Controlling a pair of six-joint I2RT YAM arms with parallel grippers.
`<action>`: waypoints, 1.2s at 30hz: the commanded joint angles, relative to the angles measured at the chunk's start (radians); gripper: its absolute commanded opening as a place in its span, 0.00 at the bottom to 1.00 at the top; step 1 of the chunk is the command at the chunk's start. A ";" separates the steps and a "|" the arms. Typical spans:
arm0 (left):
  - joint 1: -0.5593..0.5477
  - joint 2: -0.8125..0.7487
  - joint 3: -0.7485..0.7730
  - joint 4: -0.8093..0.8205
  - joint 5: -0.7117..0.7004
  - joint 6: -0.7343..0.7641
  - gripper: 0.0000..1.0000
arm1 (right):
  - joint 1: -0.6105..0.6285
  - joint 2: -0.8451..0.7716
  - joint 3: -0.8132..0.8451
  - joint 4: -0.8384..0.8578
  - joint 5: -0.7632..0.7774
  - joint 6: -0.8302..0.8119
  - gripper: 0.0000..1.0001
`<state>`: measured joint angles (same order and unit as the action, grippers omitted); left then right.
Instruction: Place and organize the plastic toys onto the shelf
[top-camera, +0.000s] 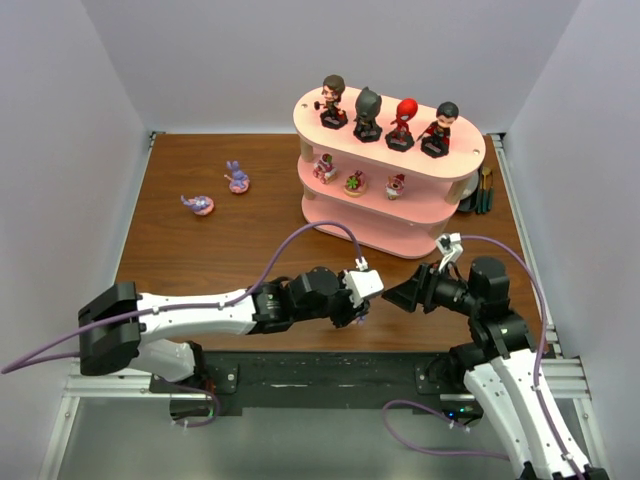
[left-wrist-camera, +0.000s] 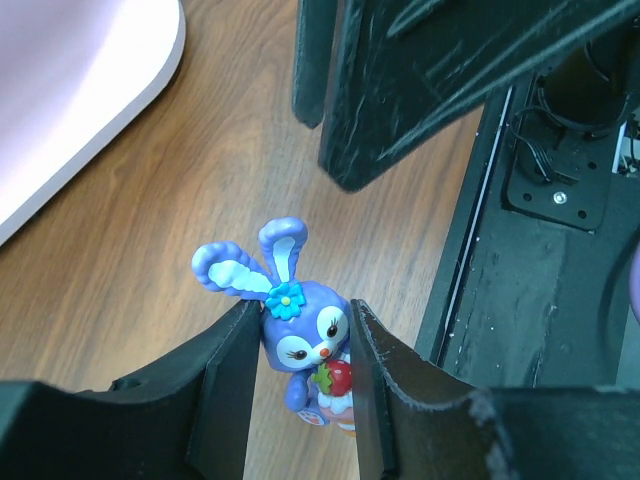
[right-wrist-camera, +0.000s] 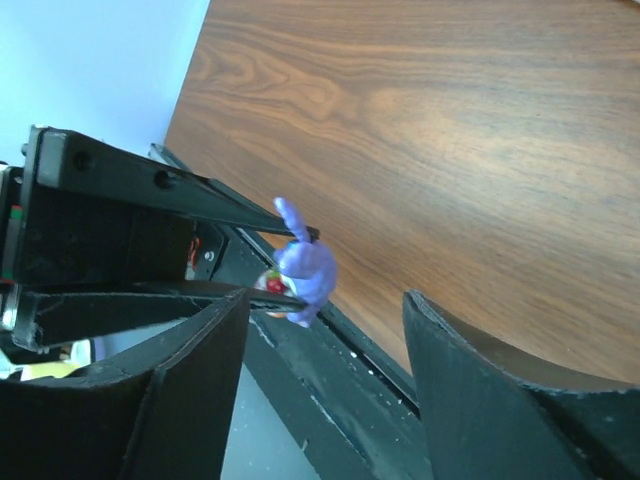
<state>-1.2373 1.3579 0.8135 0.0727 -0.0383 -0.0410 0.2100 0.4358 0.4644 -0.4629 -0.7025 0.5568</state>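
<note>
A purple-blue long-eared bunny toy (left-wrist-camera: 305, 345) holding a strawberry cake hangs above the table's near edge, with my left gripper (left-wrist-camera: 303, 312) shut on its head and body. In the top view this gripper (top-camera: 355, 312) sits left of my right gripper (top-camera: 392, 296), which points at it. The right gripper (right-wrist-camera: 325, 300) is open, and the bunny (right-wrist-camera: 306, 268) lies just beyond its fingertips, not between them. Two more purple creatures (top-camera: 237, 178) (top-camera: 198, 205) lie on the table at the left. The pink shelf (top-camera: 470, 152) holds several big-headed figures on top and three tiny ones on its middle board.
Dark pens (top-camera: 483, 190) stand behind the shelf at the right. A corner of the shelf's pink board (left-wrist-camera: 60, 90) shows in the left wrist view. The black base rail (top-camera: 330, 370) runs along the near table edge under both grippers. White walls enclose the table.
</note>
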 joint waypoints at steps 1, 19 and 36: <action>-0.005 0.024 0.062 0.079 0.003 -0.023 0.09 | 0.009 -0.006 -0.023 0.081 -0.038 0.026 0.63; -0.013 0.104 0.125 0.118 0.064 -0.082 0.08 | 0.045 0.012 -0.072 0.158 -0.032 0.038 0.42; -0.014 0.104 0.133 0.125 0.078 -0.123 0.20 | 0.086 0.020 -0.026 0.063 0.057 -0.052 0.00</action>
<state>-1.2438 1.4681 0.8890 0.1020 0.0025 -0.1307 0.2806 0.4534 0.3908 -0.3527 -0.6685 0.5541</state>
